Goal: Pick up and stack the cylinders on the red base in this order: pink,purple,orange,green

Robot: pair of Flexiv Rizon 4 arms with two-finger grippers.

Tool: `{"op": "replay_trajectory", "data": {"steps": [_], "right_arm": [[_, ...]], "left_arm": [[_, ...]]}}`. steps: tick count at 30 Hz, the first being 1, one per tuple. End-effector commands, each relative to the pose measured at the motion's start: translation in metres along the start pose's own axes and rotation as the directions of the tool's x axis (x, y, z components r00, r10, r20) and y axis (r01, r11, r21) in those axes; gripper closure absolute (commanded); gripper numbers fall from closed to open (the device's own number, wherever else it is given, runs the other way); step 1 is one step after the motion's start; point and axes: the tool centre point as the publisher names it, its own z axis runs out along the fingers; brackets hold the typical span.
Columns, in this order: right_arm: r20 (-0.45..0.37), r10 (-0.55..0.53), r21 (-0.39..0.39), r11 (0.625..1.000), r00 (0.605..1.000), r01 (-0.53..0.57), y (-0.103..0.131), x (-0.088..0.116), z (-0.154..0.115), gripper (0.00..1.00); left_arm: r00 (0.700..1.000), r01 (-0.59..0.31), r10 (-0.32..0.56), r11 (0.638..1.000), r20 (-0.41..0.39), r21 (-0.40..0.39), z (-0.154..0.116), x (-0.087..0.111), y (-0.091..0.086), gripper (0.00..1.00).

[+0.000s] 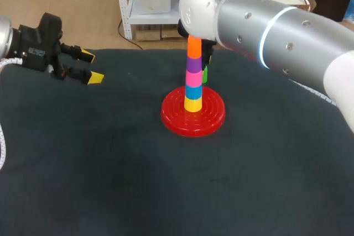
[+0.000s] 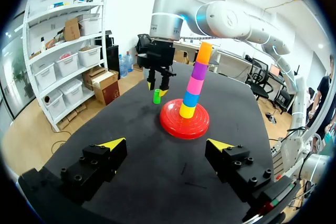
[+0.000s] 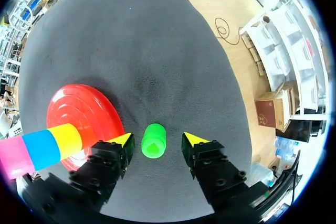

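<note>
The red base [image 1: 171, 120] stands mid-table with a stack [image 1: 193, 75] on its post: yellow, blue, pink, purple, orange from the bottom up. The green cylinder [image 1: 205, 74] stands upright on the mat just behind the base. My right gripper [image 3: 158, 140] hangs over the green cylinder [image 3: 153, 141], one finger on each side. A gap shows on both sides, so it is open. In the head view the stack hides most of that gripper. Far off at the table's left, my left gripper [image 1: 92, 67] is open and empty. It faces the base [image 2: 173, 124] and the green cylinder [image 2: 156, 96].
A dark mat [image 1: 110, 181] covers the whole table. The base [image 3: 79, 103] and the leaning-looking stack [image 3: 42, 148] lie close beside the right gripper's one finger. My right arm [image 1: 276, 31] spans the back right of the table.
</note>
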Motion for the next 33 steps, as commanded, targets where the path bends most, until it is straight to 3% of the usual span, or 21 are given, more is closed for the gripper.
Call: {"op": "replay_trajectory", "data": {"steps": [1, 4, 6, 8, 9, 17, 21, 26, 33], "right_arm": [[-0.025, -0.001, -0.049, 0.999, 1.000, -0.001, -0.010, -0.009, 0.001, 0.45], [-0.024, 0.001, -0.049, 0.999, 1.000, -0.002, -0.010, -0.010, 0.001, 0.51], [-0.024, 0.001, -0.049, 0.999, 1.000, -0.002, -0.010, -0.010, 0.001, 0.61], [-0.025, 0.007, -0.048, 0.999, 1.000, -0.008, -0.010, -0.010, 0.001, 0.91], [-0.024, 0.008, -0.048, 0.999, 1.000, -0.010, -0.010, -0.010, 0.001, 1.00], [-0.002, 0.040, -0.002, 0.999, 0.999, -0.040, -0.012, -0.006, -0.020, 1.00], [0.089, 0.040, 0.052, 0.998, 0.995, -0.045, -0.013, -0.005, -0.070, 1.00], [0.165, -0.068, 0.143, 0.989, 0.984, 0.044, -0.003, -0.006, -0.147, 1.00], [0.184, -0.280, 0.200, 0.949, 0.942, 0.243, 0.049, 0.000, -0.227, 1.00]], "left_arm": [[1.000, -0.002, 0.002, 1.000, 0.003, 0.000, 0.000, 0.001, 0.000, 0.00], [1.000, -0.002, 0.002, 1.000, 0.003, 0.000, 0.000, 0.001, 0.000, 0.00], [1.000, -0.002, 0.002, 1.000, 0.003, 0.000, 0.000, 0.001, 0.000, 0.00], [1.000, -0.002, 0.002, 1.000, 0.003, 0.000, 0.000, 0.001, 0.000, 0.00], [1.000, -0.002, 0.002, 1.000, 0.003, 0.000, 0.000, 0.001, 0.000, 0.00], [1.000, -0.002, 0.002, 1.000, 0.003, 0.000, 0.000, 0.001, 0.000, 0.00], [1.000, -0.002, 0.002, 1.000, 0.003, 0.000, 0.000, 0.001, 0.000, 0.00], [1.000, -0.002, 0.002, 1.000, 0.003, 0.000, 0.000, 0.001, 0.000, 0.00], [1.000, -0.002, 0.002, 1.000, 0.003, 0.000, 0.000, 0.001, 0.000, 0.00]]}}
